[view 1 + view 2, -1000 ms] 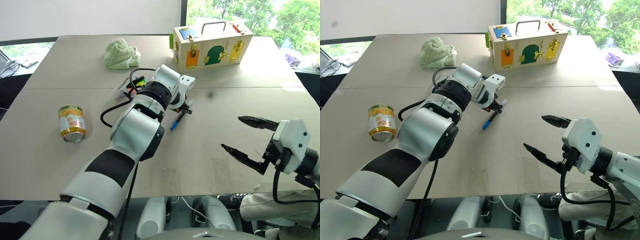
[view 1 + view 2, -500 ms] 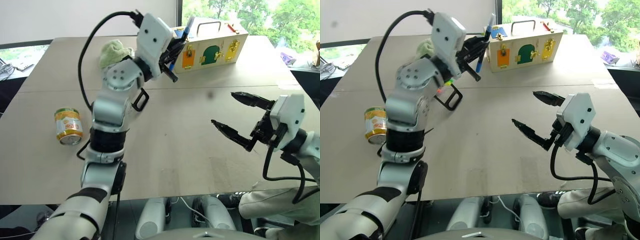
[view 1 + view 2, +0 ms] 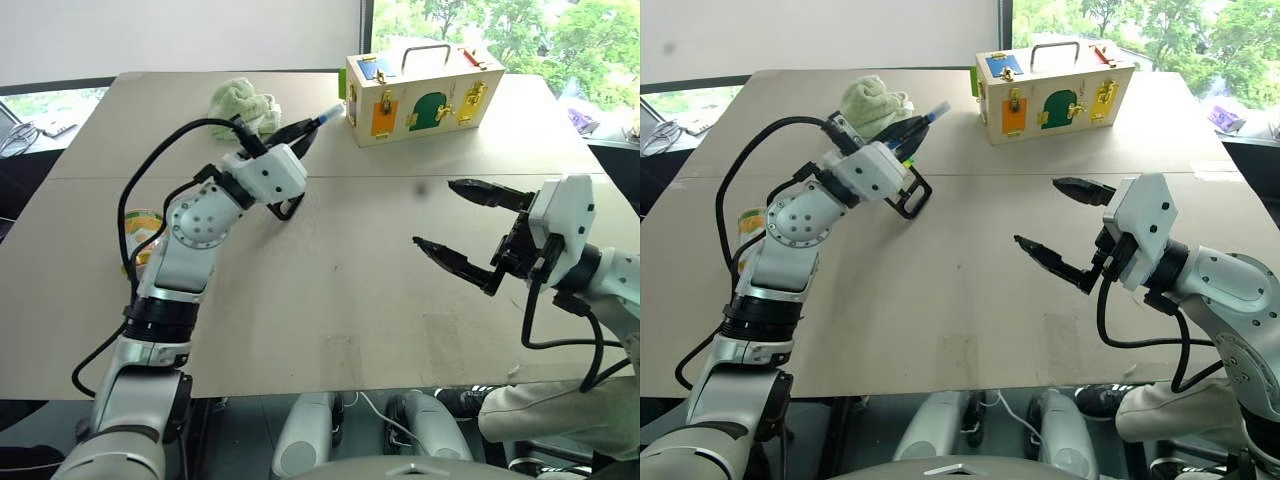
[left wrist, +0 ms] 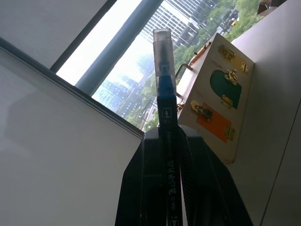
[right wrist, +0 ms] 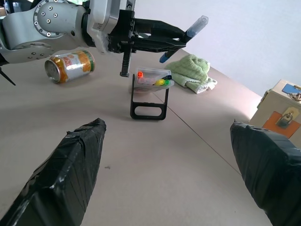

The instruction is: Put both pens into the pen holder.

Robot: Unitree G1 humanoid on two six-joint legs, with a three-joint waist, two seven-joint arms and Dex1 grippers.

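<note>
My left gripper (image 3: 303, 131) is shut on a blue pen (image 3: 326, 116) with a pale end, held in the air and pointing up toward the far side. In the left wrist view the pen (image 4: 165, 108) stands straight up between the fingers. The pen holder (image 5: 153, 79) lies on the table just beneath that gripper, with its black loop handle (image 3: 910, 198) toward me. Red, yellow and green ends show inside it; I cannot tell whether one is the other pen. My right gripper (image 3: 468, 222) hovers open and empty over the right middle of the table.
A yellow-labelled tin can (image 5: 70, 66) lies on its side at the left, partly behind my left arm. A green cloth (image 3: 243, 105) sits at the far side. A wooden latch box (image 3: 420, 95) with a handle stands at the far right.
My left arm lifted the blue pen off the table, swung it high, then lowered it over the holder. My right gripper rose a little and shifted left, still open.
</note>
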